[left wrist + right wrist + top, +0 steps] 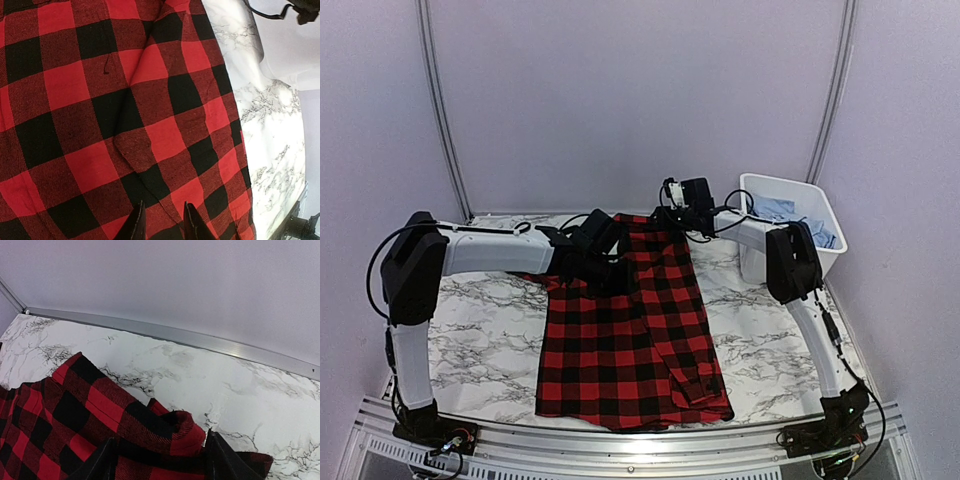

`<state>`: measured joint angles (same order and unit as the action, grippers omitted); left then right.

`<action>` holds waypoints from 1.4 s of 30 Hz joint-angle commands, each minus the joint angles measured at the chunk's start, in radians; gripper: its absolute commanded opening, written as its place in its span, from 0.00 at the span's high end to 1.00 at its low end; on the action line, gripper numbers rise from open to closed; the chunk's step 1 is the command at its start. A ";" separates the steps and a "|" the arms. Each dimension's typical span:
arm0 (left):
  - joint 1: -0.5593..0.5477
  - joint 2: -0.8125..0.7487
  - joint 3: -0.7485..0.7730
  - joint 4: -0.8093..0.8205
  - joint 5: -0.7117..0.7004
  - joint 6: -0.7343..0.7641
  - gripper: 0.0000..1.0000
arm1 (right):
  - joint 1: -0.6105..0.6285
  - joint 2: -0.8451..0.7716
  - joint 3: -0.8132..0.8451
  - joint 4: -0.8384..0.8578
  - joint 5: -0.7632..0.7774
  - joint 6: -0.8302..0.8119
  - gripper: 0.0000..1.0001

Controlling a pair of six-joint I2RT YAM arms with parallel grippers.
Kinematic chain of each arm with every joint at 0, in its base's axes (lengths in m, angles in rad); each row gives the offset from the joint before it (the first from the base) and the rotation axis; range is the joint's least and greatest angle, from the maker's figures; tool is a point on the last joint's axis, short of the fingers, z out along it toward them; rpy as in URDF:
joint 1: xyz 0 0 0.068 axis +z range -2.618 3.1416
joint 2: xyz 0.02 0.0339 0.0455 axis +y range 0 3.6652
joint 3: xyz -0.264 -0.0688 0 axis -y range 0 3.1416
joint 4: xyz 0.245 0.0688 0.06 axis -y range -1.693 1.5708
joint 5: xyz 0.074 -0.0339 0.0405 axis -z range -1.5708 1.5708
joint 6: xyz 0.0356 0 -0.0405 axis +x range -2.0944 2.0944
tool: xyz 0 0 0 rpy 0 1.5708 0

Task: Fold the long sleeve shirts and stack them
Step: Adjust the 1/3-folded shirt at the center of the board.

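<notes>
Two grippers sit at the far end of one shirt. I read the right gripper [160, 455] as closing on the red-and-black flannel shirt [630, 330]. A bunched roll of cloth humps up between its fingers; it may be collar or top hem, I can't tell which. The left gripper [163, 222] has its fingers close together with a narrow gap. Check cloth lies directly under the tips and a fold ridge runs toward them. I can't tell if it is pinching or only resting there.

Handling, my read: soft, light flannel with no stiffness. It will drape and sag from any hold point. It isn't slippery or fragile. Thick spots like the collar, seams and placket should give the best bite, while a single mid-panel layer would just tent. I'd hold it at the two shoulders so it hangs square.

From both grippers the shirt body runs back toward the arm bases, flat on the marble table [480, 330], with its hem near the front edge. Beyond the right gripper there is bare marble, then the back rail [165, 335]. Outboard of the right arm, the white tub [820, 215] holds light blue shirts [778, 208], apart from the flannel.
</notes>
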<state>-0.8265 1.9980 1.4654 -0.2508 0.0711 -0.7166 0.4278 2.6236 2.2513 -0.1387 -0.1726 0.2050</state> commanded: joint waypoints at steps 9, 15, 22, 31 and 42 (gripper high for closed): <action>0.003 -0.018 0.008 0.014 0.060 0.013 0.72 | -0.013 0.076 0.103 0.093 -0.043 0.000 0.68; 0.003 0.002 0.010 0.024 0.071 0.007 0.73 | -0.012 0.082 0.141 0.123 -0.060 -0.018 0.99; 0.004 0.002 -0.006 0.039 0.075 0.002 0.73 | -0.013 0.066 0.155 0.155 -0.029 -0.112 1.00; 0.004 -0.035 -0.037 0.041 0.055 0.004 0.73 | -0.013 0.070 0.162 0.154 0.014 -0.163 0.83; 0.043 -0.162 -0.115 0.042 -0.035 0.009 0.69 | -0.014 -0.100 0.077 0.078 -0.015 -0.111 0.16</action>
<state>-0.8108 1.9232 1.3758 -0.2211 0.0887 -0.7166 0.4202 2.6625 2.3463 -0.0265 -0.1745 0.0586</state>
